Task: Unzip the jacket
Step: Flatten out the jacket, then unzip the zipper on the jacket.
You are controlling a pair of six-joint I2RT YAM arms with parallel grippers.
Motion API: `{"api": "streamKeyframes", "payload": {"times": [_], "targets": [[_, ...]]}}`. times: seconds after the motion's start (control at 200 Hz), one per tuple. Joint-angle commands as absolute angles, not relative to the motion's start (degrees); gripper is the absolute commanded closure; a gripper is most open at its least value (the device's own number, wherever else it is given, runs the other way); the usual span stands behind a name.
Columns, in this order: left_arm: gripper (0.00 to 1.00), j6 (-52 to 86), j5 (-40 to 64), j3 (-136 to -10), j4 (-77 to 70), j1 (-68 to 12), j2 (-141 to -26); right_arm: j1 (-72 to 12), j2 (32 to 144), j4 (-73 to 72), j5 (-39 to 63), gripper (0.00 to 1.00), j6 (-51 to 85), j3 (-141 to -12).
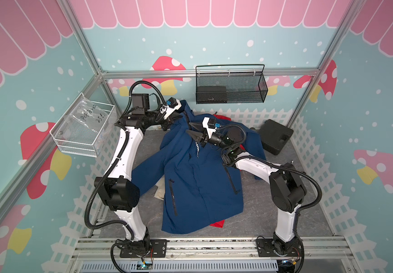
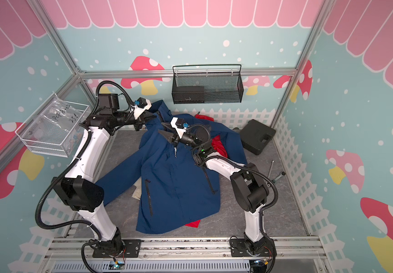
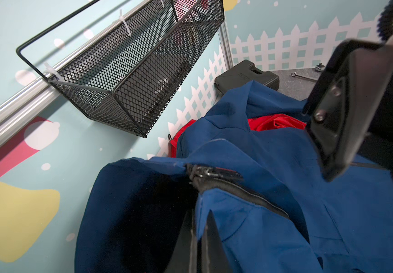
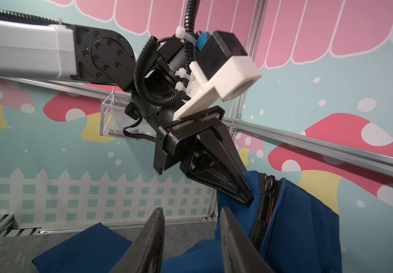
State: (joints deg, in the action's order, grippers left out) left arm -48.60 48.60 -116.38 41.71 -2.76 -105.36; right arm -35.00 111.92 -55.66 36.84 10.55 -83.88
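A blue jacket (image 1: 198, 184) (image 2: 179, 189) lies front up on the grey floor, with its collar end raised at the back. My left gripper (image 1: 175, 117) (image 2: 151, 117) (image 3: 201, 212) is shut on the collar fabric beside the zipper and holds it up. The black zipper (image 3: 250, 193) (image 4: 265, 208) runs down from its slider (image 3: 203, 171) at the collar top and looks closed. My right gripper (image 1: 190, 128) (image 2: 163, 128) (image 4: 192, 210) hovers open just beside the raised collar, with nothing between its fingers.
A black mesh basket (image 1: 231, 87) hangs on the back wall, and a white wire basket (image 1: 84, 130) on the left wall. A black case (image 1: 276, 137) sits at the back right. Red cloth (image 1: 216, 223) pokes out under the jacket. Metal tools (image 2: 276, 175) lie at the right.
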Motion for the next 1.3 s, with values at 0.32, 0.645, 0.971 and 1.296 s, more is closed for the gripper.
{"api": "streamKeyframes", "payload": {"times": [0.32,0.645,0.971,1.296], "targets": [[1.0,-49.6,49.4,-115.2,40.2,-3.1,-102.8,-35.4,116.2,-48.9,29.8,0.6,9.5,-89.5],[1.0,-50.1,49.5,-114.4,40.2,-3.1,-102.3,-35.2,117.3,-44.5,23.4,0.63,9.4,-93.0],[1.0,-50.1,49.6,-114.4,40.2,-3.3,-102.2,-35.3,119.3,-43.0,25.2,0.78,9.5,-96.7],[1.0,-50.2,49.2,-114.3,40.1,-3.3,-102.1,-35.2,118.4,-43.0,25.2,0.82,9.3,-96.5]]}}
